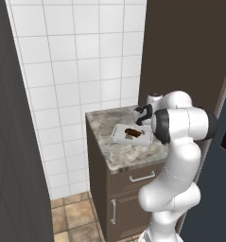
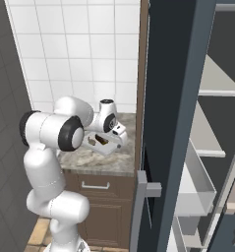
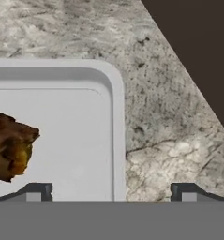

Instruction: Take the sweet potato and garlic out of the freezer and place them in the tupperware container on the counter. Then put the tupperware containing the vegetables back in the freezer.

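Right base view gives me the open freezer (image 2: 207, 147) shelves | hand view: sweet potato (image 3: 10, 145) in tupperware container (image 3: 85, 122) on tabletop (image 3: 169, 140) | end effector (image 3: 111, 191) spread wide, holding nothing

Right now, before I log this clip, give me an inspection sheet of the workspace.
Surface: speckled counter over dark brown cabinets.
Job's things: tupperware container lies flat on the counter; sweet potato lies inside it. A second dark lump beside it in the left base view may be the garlic; cannot tell. Freezer stands open, with its shelves and door bins showing.
Clutter: nothing seen.
Grippers: gripper open, holding nothing, above the container's edge, one fingertip over the tray and one over the counter.
Cables: nothing seen.
Surroundings: white tiled wall, tan floor tiles.
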